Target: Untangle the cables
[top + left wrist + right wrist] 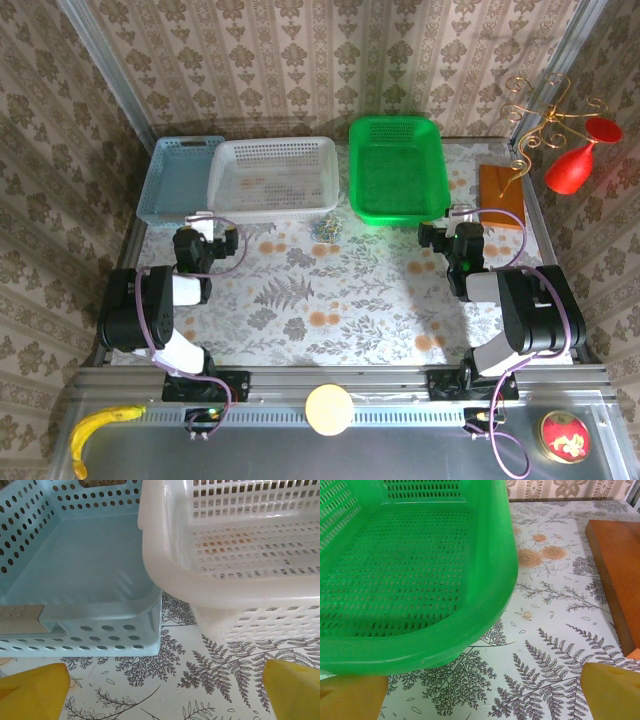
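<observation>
Released left claw [205,243] hovering at frame left, facing blue basket [175,180] and white basket [272,175], released right claw [452,240] hovering at frame right, facing green basket [395,165], cables [326,230] lying upper centre on tabletop [330,300], just below white basket's corner, apart from both claws.

No readable writing anywhere right now. The round red tin [567,437] at the near edge carries a gold emblem, too small to make out. The pale label [20,618] on the blue basket [100,570] rim shows only faint, illegible marks.
</observation>
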